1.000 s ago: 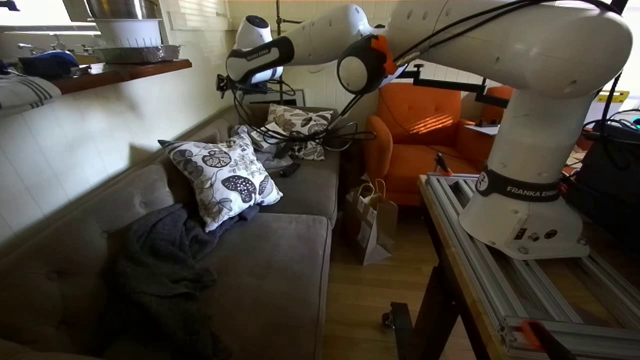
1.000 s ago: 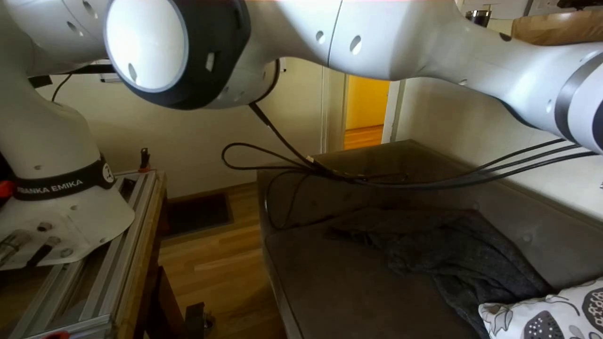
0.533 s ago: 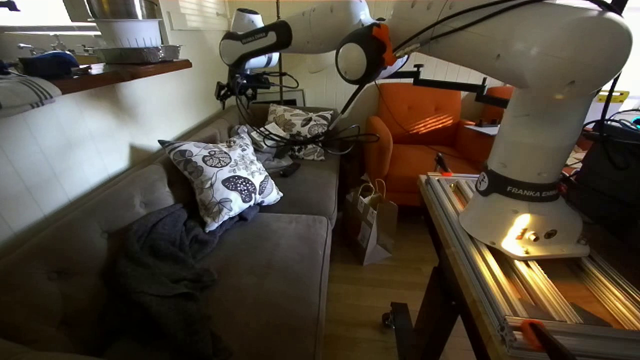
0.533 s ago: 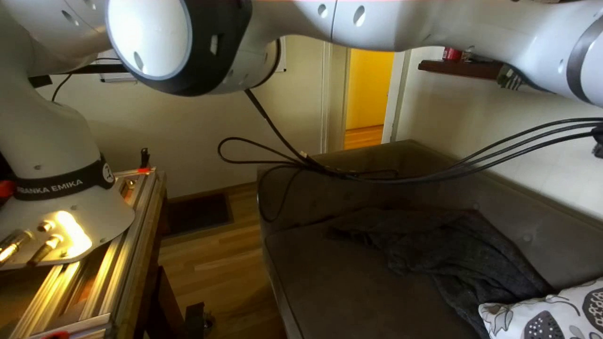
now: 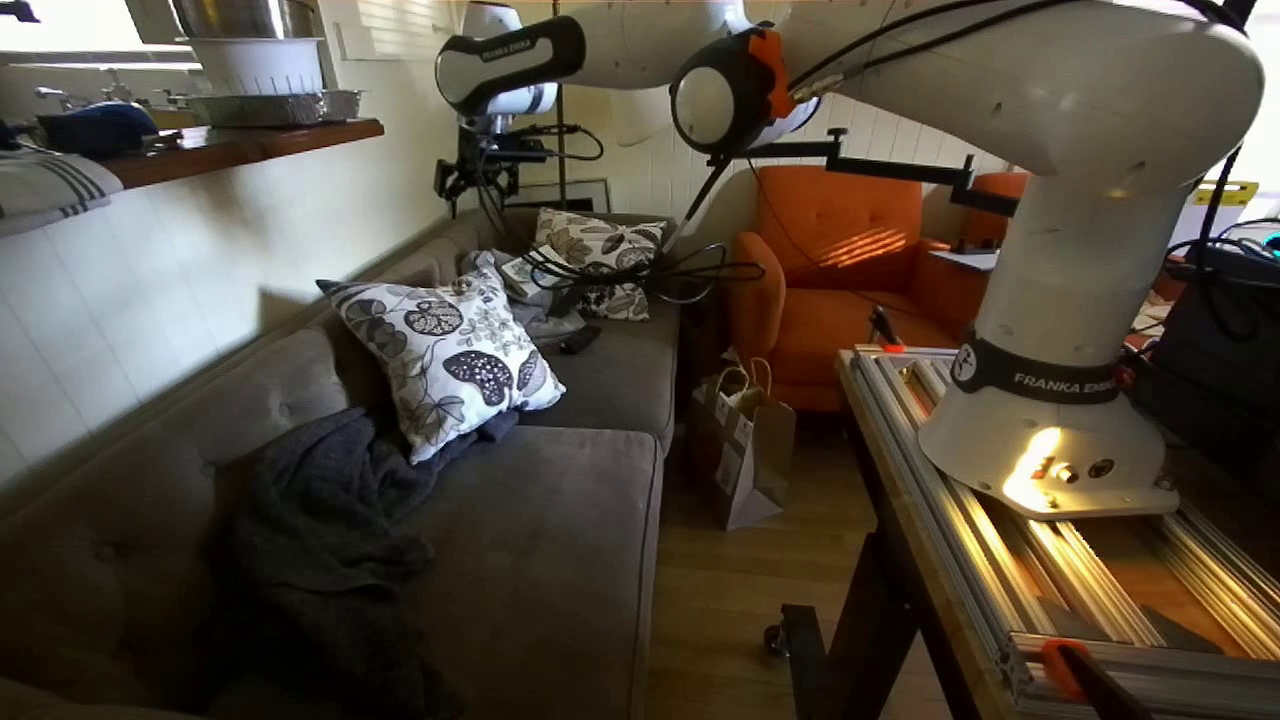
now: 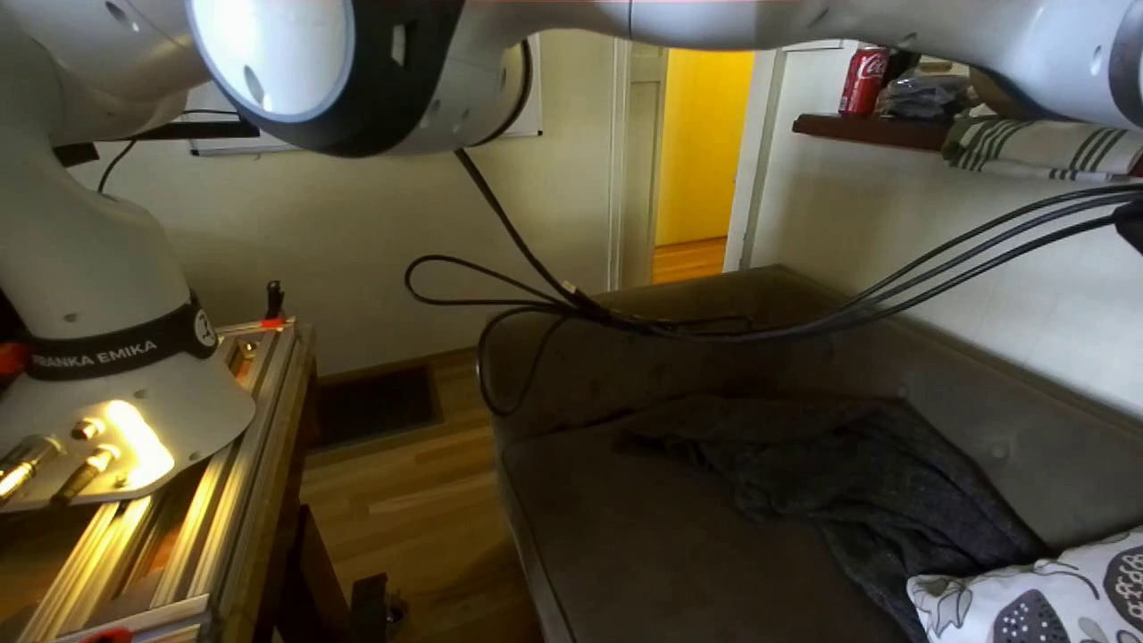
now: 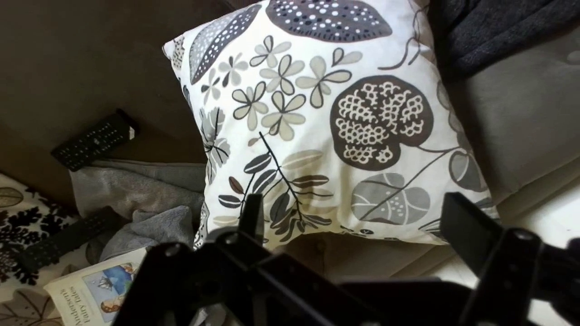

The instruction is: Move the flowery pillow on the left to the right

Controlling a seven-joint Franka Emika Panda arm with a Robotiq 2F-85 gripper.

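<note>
The flowery pillow [image 5: 450, 350], white with grey and brown plant prints, leans against the sofa backrest, partly on a dark blanket. Its corner shows in an exterior view [image 6: 1027, 607], and it fills the middle of the wrist view [image 7: 294, 90]. A similar pillow [image 5: 600, 238] lies at the far sofa end, partly behind cables; part of it shows in the wrist view [image 7: 22, 253]. My gripper [image 5: 452, 200] hangs above and beyond the near pillow, apart from it. In the wrist view my gripper [image 7: 355, 215] is open and empty, fingers over the pillow's lower edge.
The grey sofa [image 5: 560, 530] bears a dark blanket [image 5: 330, 540]. Remotes [image 7: 95, 140], grey cloth [image 7: 140, 190] and a book [image 7: 108, 285] lie between the pillows. Cables [image 6: 759, 338] hang from the arm. A wall shelf [image 5: 250, 145], paper bag [image 5: 740, 450] and orange armchair [image 5: 840, 235] stand around.
The forearm and wrist have risen. The gripper has tilted from pointing towards the wall to pointing more downward. The pillows have not moved. A bright light patch has appeared on the robot base.
</note>
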